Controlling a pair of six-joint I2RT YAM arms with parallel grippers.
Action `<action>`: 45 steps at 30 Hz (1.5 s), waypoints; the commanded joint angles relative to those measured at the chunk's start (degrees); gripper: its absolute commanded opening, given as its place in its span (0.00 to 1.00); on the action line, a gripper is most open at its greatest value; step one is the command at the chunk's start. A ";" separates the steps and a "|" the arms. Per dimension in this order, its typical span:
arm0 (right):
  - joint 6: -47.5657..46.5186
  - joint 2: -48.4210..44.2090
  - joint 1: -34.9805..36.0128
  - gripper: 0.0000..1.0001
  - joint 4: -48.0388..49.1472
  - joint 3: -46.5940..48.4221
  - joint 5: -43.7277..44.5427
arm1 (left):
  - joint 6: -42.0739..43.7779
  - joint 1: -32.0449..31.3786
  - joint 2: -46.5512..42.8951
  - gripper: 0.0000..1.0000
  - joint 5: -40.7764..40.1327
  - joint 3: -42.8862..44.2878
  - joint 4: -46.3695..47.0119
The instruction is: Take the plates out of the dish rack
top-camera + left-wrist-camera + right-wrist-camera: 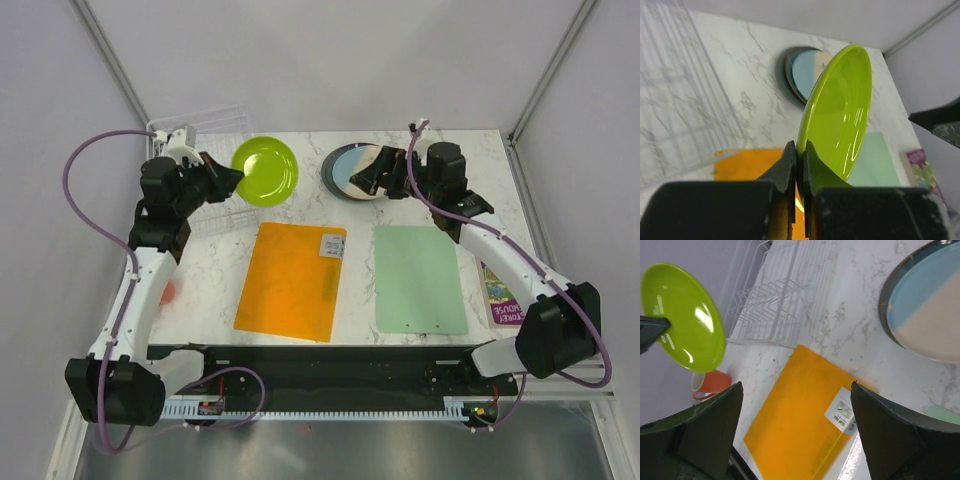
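My left gripper (pixel 232 176) is shut on the rim of the small lime green plate (pixel 266 170) and holds it in the air just right of the white wire dish rack (pixel 205 170). The left wrist view shows the fingers (pixel 790 160) pinching that plate (pixel 840 110). A stack of plates (pixel 350 170), dark blue-grey below with pale blue and cream on top, lies flat at the back centre of the table. My right gripper (pixel 372 175) hovers over that stack, open and empty. The rack (pixel 767 295) looks empty of plates in the right wrist view.
An orange mat (pixel 292 280) and a pale green mat (pixel 420 278) lie flat in the middle of the table. An orange mug (pixel 707 385) stands at the left edge near the rack. A booklet (pixel 500 295) lies at the right edge.
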 commanded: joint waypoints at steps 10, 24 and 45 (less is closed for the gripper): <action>6.64 3.09 8.52 0.95 10.52 1.76 -2.80 | -17.99 -3.36 -1.10 0.02 16.63 -8.31 15.10; 6.02 7.14 12.31 0.49 10.78 4.14 -2.01 | -18.09 -8.64 -0.93 0.02 13.38 -12.18 15.63; -4.88 24.61 -4.99 0.00 -7.31 26.00 7.04 | 7.13 -8.73 -14.62 0.80 -22.20 -20.87 -2.65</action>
